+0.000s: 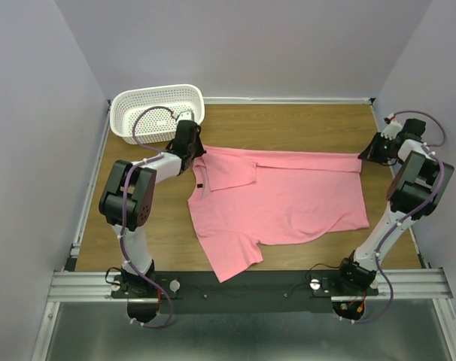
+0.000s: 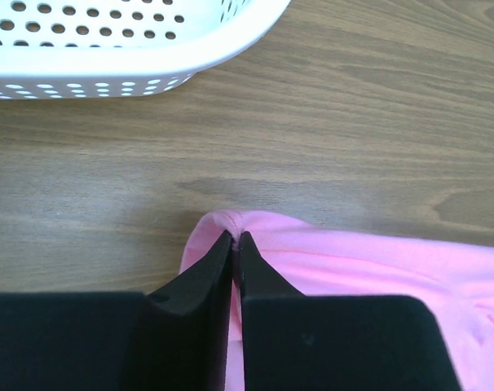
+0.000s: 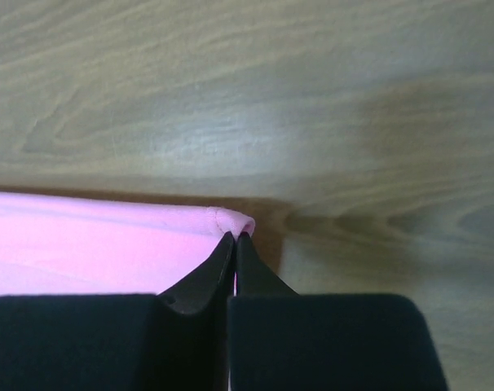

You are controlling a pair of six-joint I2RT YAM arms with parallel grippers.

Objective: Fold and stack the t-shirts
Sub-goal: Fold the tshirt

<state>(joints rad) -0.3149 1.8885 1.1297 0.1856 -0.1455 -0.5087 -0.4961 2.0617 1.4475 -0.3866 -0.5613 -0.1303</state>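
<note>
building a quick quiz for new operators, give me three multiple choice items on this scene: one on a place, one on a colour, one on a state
1. Where does the white basket stand?
A) at the far left corner of the table
B) at the near right corner
C) at the middle
2. What colour is the t-shirt?
A) blue
B) salmon pink
C) green
3. How are the left hand and the right hand?
A) both wide open
B) both shut on the t-shirt's edge
C) both inside the basket

Answers: 1 A, the top view shows it at the far left corner. 2 B, the cloth is pink in every view. 3 B, each wrist view shows fingers closed on pink cloth.
</note>
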